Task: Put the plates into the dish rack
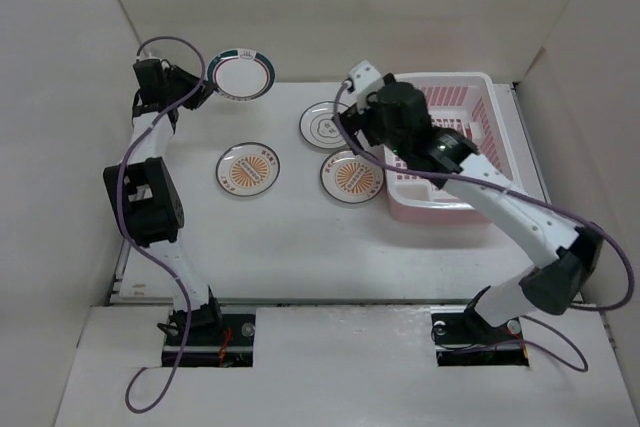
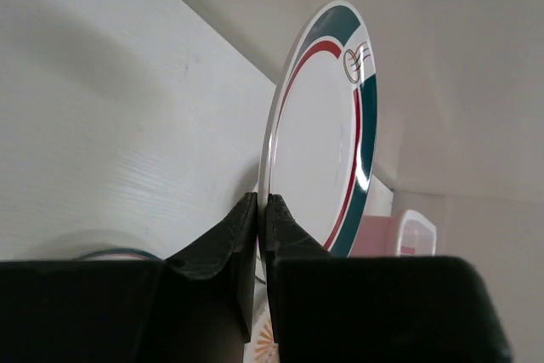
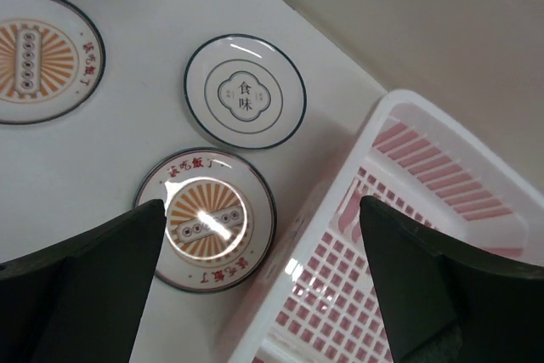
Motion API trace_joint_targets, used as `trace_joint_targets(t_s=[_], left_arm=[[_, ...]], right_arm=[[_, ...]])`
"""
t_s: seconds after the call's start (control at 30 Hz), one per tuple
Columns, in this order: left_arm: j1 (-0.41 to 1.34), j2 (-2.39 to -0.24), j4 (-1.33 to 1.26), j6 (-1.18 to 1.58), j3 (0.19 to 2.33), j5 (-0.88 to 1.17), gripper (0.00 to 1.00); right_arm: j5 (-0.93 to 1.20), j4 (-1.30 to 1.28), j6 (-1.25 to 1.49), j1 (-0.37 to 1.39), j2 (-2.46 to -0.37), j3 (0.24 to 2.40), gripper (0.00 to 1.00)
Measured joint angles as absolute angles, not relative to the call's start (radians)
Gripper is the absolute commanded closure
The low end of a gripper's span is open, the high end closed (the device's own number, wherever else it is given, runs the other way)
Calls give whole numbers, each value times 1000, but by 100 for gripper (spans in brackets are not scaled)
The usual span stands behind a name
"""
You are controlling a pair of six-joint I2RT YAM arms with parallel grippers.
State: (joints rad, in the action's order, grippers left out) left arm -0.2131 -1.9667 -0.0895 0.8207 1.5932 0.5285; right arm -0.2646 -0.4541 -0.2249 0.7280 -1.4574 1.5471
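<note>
Teal-rimmed round ceramic plate (image 1: pixel 241 74): upper left of the top view, looks lifted clear of the surface. Left tool (image 2: pixel 262 210) is clamped narrow on its rim. A rim pinch makes sense, since a flat saucer offers nothing else to grab. The plate's face shows toward the top camera, so it reads as roughly flat or slightly tilted, not on edge.

Three other plates lie flat on the white surface (image 1: pixel 300 237):
- white round plate with thin dark rings (image 1: pixel 325 125), top centre
- orange-sunburst plate with dark rim (image 1: pixel 248 169), left of centre
- second orange-sunburst plate (image 1: pixel 353 177), right by the rack's left wall; touching or just beside, can't tell

Pink rectangular plastic dish rack with grid floor (image 1: pixel 470 97): upper right. No plate visible in it, though the right arm covers part.

Right tool (image 3: pixel 262 208): wide, holding nothing, hanging over the second sunburst plate and the rack's left corner. My guess is it's on its way to take the teal plate from the left tool.

Judgement: first plate in hand, none loaded. The teal plate is well apart from the rack, with the flat plates between. It needs carrying across above them, then turning on edge for a divider slot.

Risk: the thin rim grip could let the plate pivot or slip mid-carry. The two arms will also share space at the handover.
</note>
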Motion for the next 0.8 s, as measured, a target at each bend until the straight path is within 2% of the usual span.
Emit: trace_joint_targets(t_s=[0.17, 0.37, 0.57, 0.8], left_arm=[[-160, -1826, 94, 875, 1594, 440, 100], [-58, -1755, 400, 904, 1625, 327, 100], [-35, -1708, 656, 939, 1636, 275, 100], [-34, -1621, 770, 953, 1635, 288, 100]], right_arm=[[-407, -358, -433, 849, -1652, 1616, 0], [-433, -302, -606, 901, -1806, 1731, 2], [-332, -307, -670, 910, -1813, 1765, 3], [-173, -345, -675, 910, -1818, 1780, 3]])
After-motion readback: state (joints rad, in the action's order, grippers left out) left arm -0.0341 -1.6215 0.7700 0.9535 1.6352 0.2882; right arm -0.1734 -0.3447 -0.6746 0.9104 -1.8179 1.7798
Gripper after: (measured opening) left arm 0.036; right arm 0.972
